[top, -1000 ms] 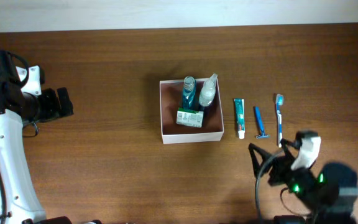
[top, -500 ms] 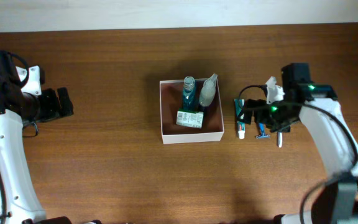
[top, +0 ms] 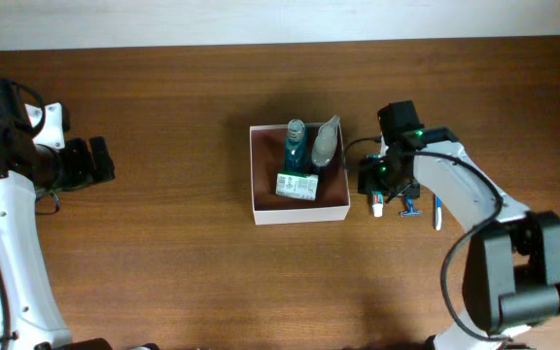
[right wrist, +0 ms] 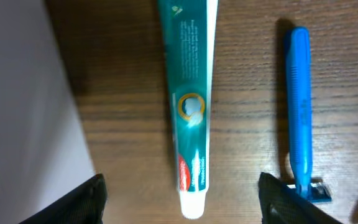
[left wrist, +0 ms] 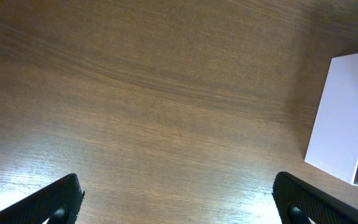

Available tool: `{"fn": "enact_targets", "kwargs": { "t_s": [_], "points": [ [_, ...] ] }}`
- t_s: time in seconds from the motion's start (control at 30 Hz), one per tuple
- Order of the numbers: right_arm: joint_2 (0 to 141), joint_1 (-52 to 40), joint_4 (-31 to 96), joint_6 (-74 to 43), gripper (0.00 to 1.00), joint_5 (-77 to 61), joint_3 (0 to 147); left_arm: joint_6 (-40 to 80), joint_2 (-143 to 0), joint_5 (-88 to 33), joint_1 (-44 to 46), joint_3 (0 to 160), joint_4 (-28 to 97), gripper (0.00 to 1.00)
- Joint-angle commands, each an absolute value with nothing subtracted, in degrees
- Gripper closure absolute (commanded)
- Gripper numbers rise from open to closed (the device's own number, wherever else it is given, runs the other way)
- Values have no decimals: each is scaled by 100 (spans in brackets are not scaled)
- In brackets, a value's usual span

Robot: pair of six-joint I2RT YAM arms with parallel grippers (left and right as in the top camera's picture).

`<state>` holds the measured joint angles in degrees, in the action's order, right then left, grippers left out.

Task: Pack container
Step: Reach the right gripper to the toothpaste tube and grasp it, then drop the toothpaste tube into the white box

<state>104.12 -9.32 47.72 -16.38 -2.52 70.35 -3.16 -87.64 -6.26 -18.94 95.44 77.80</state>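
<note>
Right gripper (right wrist: 182, 198), fingers spread wide, hovers over toothpaste (right wrist: 190, 93) just right of container (top: 299, 215). Step, likely: toothpaste pickup. Next: descend, pinch it, lift over container wall. Left gripper (left wrist: 179, 202), fingers apart, empty, well left of container.

The brown wooden table (top: 183, 262) carries a white-walled container (top: 299, 213) near its middle. At the container's 3 o'clock a green toothpaste tube (right wrist: 191, 106) lies just beside the wall, cap toward 6 o'clock. A blue razor (right wrist: 299, 106) lies parallel beyond it, then a toothbrush (top: 437, 209).
</note>
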Motion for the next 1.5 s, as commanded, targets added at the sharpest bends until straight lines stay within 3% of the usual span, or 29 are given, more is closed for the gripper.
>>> {"fn": "enact_targets", "kwargs": {
  "t_s": [0.0,0.1,0.33,0.6,0.67,0.8,0.93,1.1,1.23,1.47],
  "points": [
    [10669,-930,4727,-1747,34,-189,7116,-257,-8691,-685,-1918,9594,7767,0],
    [10820,-932,4652,-1752,44,-191,7116,-257,-8691,-685,-1918,9594,7765,0],
    [10914,-932,4604,-1752,56,-189,7052,-257,-8691,-685,-1918,9594,7765,0],
    [10914,-932,4278,-1859,59,-187,6670,-257,-8691,-685,-1918,9594,7765,0],
    [10914,-932,4261,-1859,68,-191,6652,-257,-8691,-685,-1918,9594,7765,0],
    [10912,-932,4397,-1876,72,-187,6654,-257,-8691,-685,-1918,9594,7765,0],
    [10761,-932,4646,-1874,86,-178,6698,-257,-8691,-685,-1918,9594,7765,0],
    [10210,-932,4978,-1874,88,108,6851,-257,-8691,-685,-1918,9594,7765,0],
    [9568,-937,5426,-1876,96,266,7124,-257,-8691,-685,-1918,9594,7767,0],
    [8217,-1446,6383,-1826,96,180,7787,-257,-8691,-685,-1918,9594,7765,0]
  ]
}}
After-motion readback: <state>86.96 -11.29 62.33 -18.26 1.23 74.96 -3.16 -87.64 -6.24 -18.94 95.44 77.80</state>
